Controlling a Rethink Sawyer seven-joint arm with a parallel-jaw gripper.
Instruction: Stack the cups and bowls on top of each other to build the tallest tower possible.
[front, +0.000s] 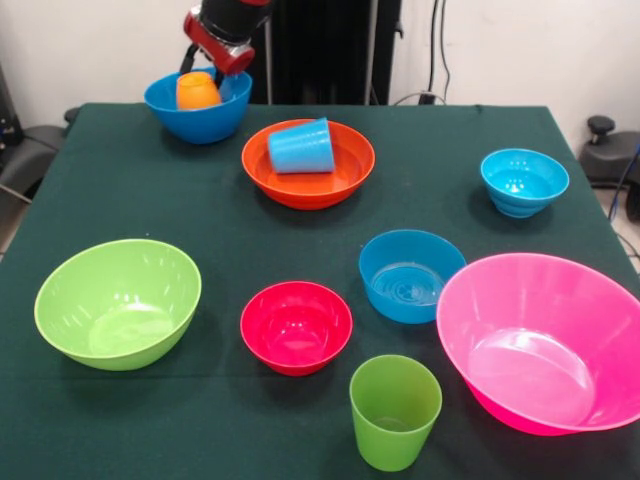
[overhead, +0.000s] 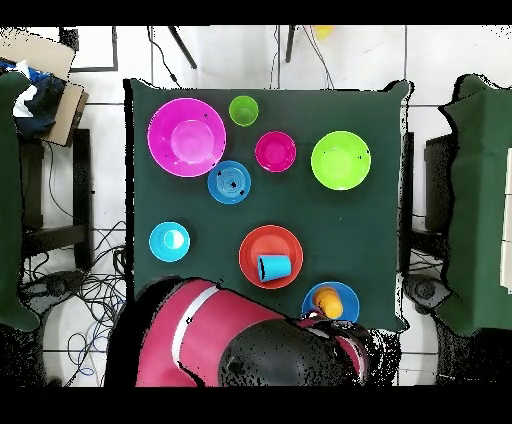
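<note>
Fingers' (front: 192, 62) state cannot be told; they are held over the glossy orange plastic tumbler (front: 198, 91) inside the large blue plastic bowl (front: 205, 122).

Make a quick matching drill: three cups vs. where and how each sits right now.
Things:
1. orange cup
2. light blue cup
3. green cup

States:
A. upright on the table, alone
B. lying on its side in the orange bowl
C. upside down in the large blue bowl, just under the gripper

Pairs: 1-C, 2-B, 3-A
</note>
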